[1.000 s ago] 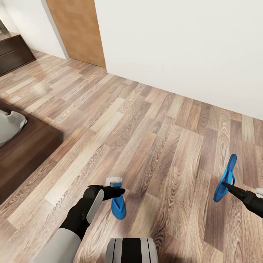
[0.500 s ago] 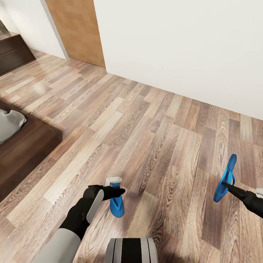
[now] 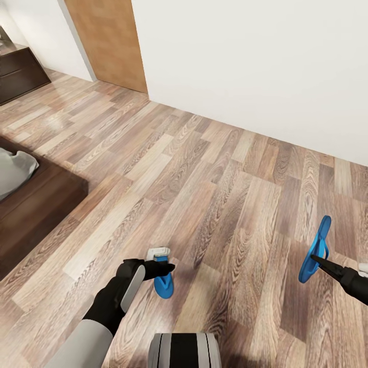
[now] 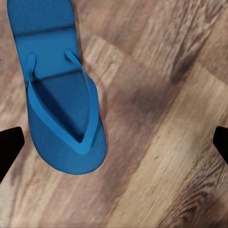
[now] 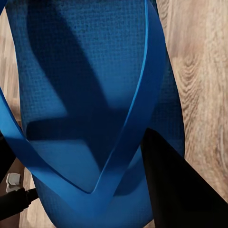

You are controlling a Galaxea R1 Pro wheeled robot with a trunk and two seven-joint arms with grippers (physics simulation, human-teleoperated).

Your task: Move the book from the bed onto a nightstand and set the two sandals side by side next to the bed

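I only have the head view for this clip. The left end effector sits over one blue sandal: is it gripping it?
Observer: No. In the left wrist view the left end effector is open, its fingers spread well clear of the left-hand sandal.
Operator: Is that sandal flat on the floor?
Observer: It looks so: sole down on the floor, straps facing up.
Operator: And the other sandal, out on the right?
Observer: The right wrist view shows a dark finger of the right end effector pressed against the right-hand sandal on its strap side, so it looks gripped.
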